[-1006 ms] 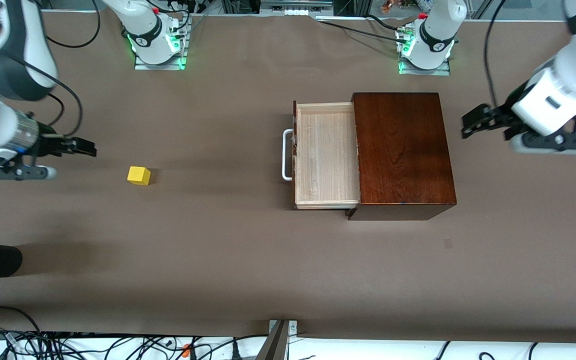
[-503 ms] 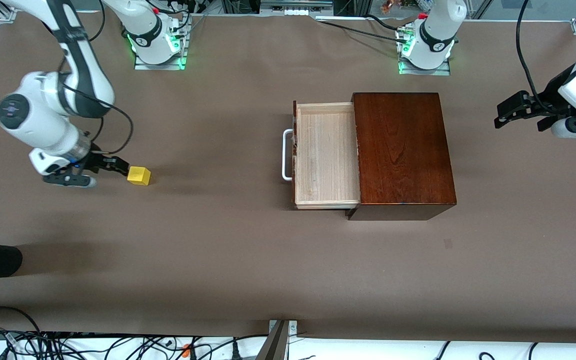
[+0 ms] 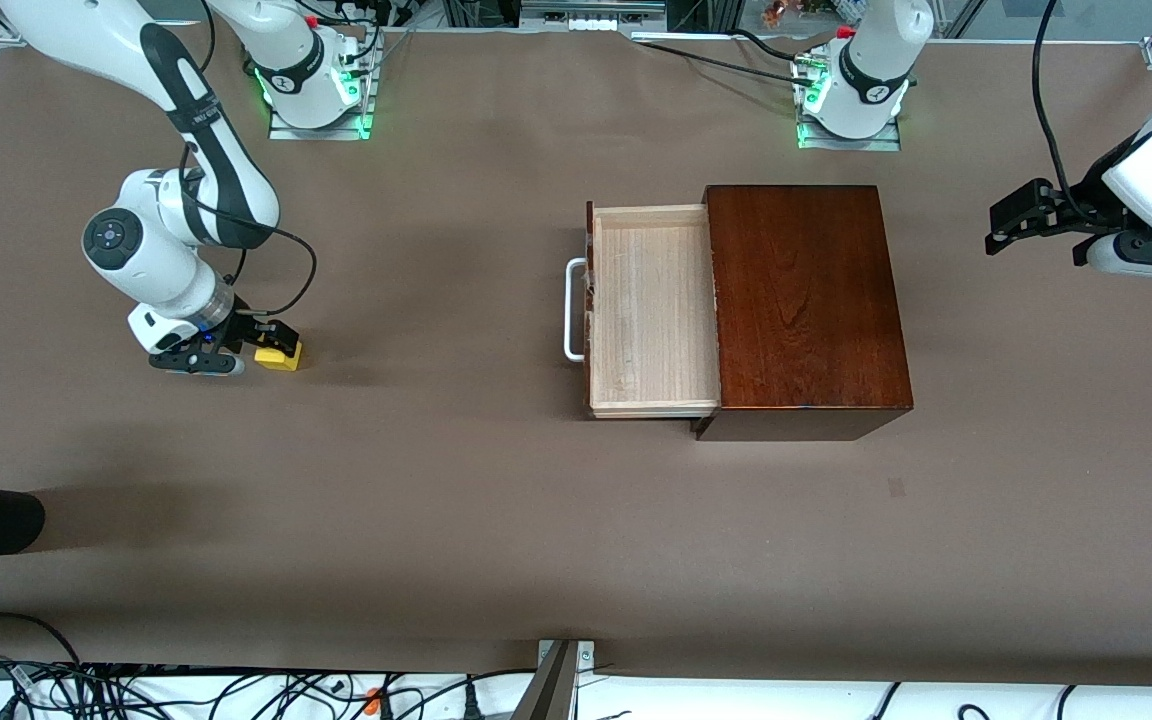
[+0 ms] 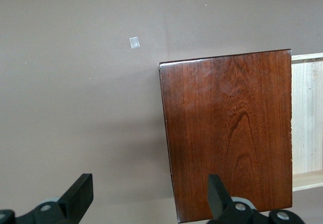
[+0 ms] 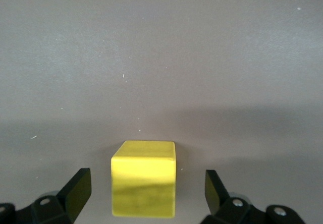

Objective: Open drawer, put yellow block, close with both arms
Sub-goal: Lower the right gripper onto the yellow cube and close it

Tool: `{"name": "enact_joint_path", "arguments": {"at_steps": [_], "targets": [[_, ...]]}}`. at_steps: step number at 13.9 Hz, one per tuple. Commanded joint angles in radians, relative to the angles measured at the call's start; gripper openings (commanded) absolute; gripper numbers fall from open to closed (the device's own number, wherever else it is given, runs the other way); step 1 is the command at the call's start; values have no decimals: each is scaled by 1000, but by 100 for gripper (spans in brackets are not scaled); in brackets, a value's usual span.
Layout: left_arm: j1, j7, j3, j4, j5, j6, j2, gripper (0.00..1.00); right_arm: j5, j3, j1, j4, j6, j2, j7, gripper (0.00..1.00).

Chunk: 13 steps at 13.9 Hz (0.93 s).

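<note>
Brown matting covered the bench (image 3: 456,520) from end to end, with cables bunched along its near edge and both green-lit bases standing at the edge farthest from the front camera. Toward the left arm's end sat the glossy mahogany box (image 3: 804,300), and the drawer (image 3: 652,310) stood pulled out of it toward the right arm's end, its pale wood tray bare and its white handle (image 3: 572,309) leading.

Well apart from the drawer, toward the right arm's end, the yellow block (image 3: 281,353) lay on the bench. The right arm bent down steeply from its base, elbow high and wrist angled low, so that the right claw (image 3: 271,338) sat right at the block. In the right wrist view its fingers (image 5: 75,191) were spread wide to either side of the block (image 5: 144,177), with a gap showing on both sides, gripping nothing.

The left arm waited, its forearm reaching in from the edge of the view and its wrist held level. The left claw (image 3: 1011,222) hung over bare bench just off the box's closed end, its fingers (image 4: 78,196) wide apart and empty.
</note>
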Motion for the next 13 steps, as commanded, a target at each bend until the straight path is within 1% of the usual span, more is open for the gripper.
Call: {"name": "enact_joint_path", "arguments": {"at_steps": [1, 3, 4, 5, 6, 7, 8, 9, 10, 11, 13], "targets": [[4, 32, 1, -6, 21, 9, -11, 100, 3, 5, -1, -17, 69, 35, -19, 100], [2, 30, -1, -6, 23, 8, -3, 100, 3, 5, -1, -17, 69, 41, -19, 100], [2, 30, -1, -5, 24, 8, -3, 100, 0, 5, -1, -16, 70, 49, -22, 91], [2, 30, -1, -5, 24, 8, -3, 100, 0, 5, -1, -16, 70, 52, -29, 74], [2, 30, -2, -5, 41, 8, -3, 100, 0, 5, -1, -16, 69, 52, -45, 53], [-5, 27, -4, -5, 67, 8, -3, 100, 0, 5, -1, -16, 69, 50, -61, 37], [-5, 26, -9, -5, 69, 8, -3, 100, 0, 5, -1, -16, 66, 50, -75, 27], [-5, 26, -7, -3, 67, 8, -3, 100, 0, 5, -1, -13, 63, 43, -81, 19], [-5, 24, -7, -3, 67, 8, -3, 100, 0, 5, -1, -6, 58, 36, -86, 12], [-5, 24, -7, -3, 66, 8, -3, 100, 0, 7, -1, -2, 44, 23, -86, 12], [-5, 23, -7, -3, 64, 8, -3, 100, 0, 34, -1, 44, -26, 0, -86, 12]]}}
